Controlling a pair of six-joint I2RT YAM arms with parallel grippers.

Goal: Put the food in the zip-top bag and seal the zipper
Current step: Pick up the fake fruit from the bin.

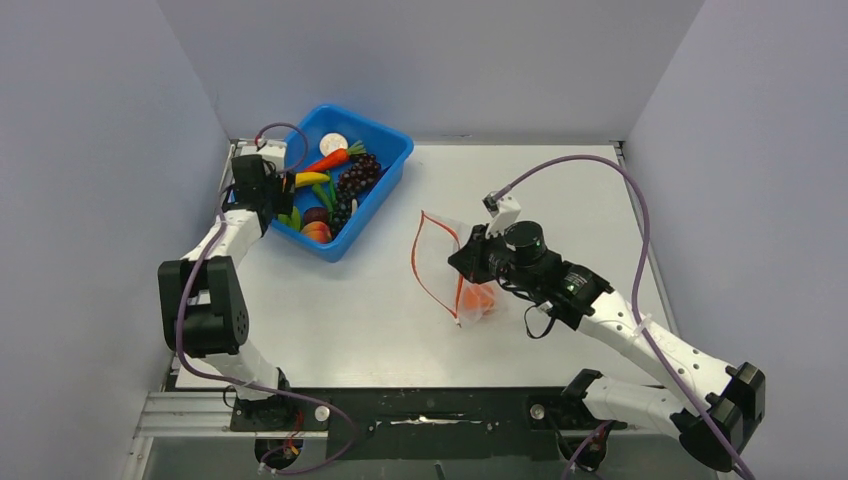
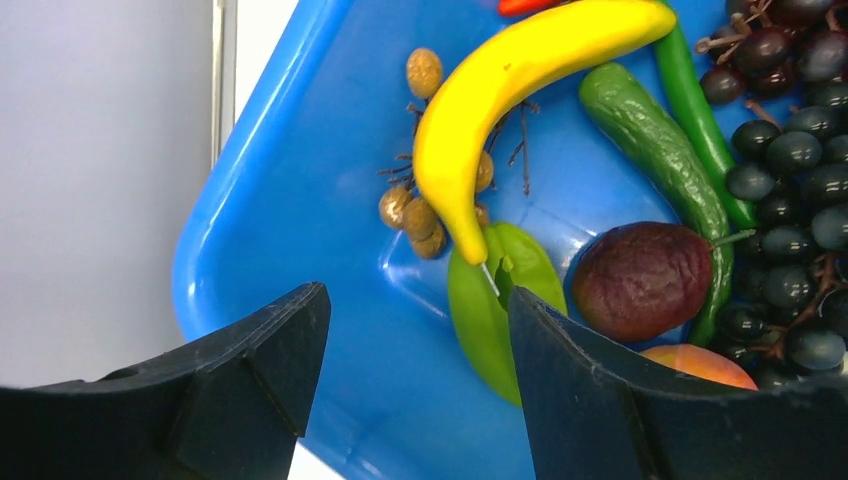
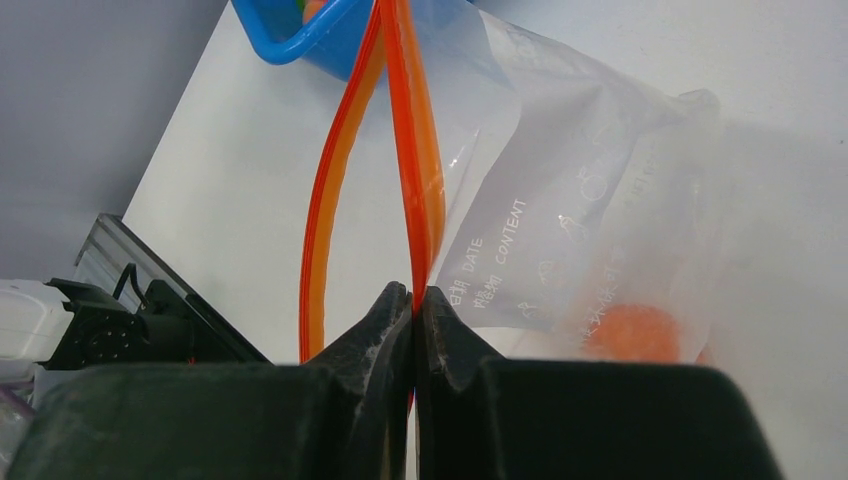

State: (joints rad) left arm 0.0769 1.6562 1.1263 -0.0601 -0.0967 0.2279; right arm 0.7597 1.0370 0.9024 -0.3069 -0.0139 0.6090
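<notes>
The clear zip-top bag (image 1: 448, 262) stands on the table with its mouth held open. An orange ball (image 1: 478, 297) is inside it, also visible in the right wrist view (image 3: 630, 330). My right gripper (image 3: 414, 295) is shut on one side of the red-orange zipper (image 3: 415, 190); the other side bows away. The rest of the food lies in the blue bin (image 1: 392, 150): banana (image 2: 500, 90), carrot (image 1: 330, 160), grapes (image 2: 790, 170), green piece (image 2: 480, 300). My left gripper (image 2: 415, 310) is open and empty just above the bin's near-left corner, beside the green piece.
The bin also holds a white disc (image 1: 333, 143), a dark red-purple fruit (image 2: 640, 280), a long green vegetable (image 2: 650, 140), small brown berries (image 2: 410, 210) and a peach-coloured fruit (image 1: 317, 231). Grey walls enclose the table on the left, back and right.
</notes>
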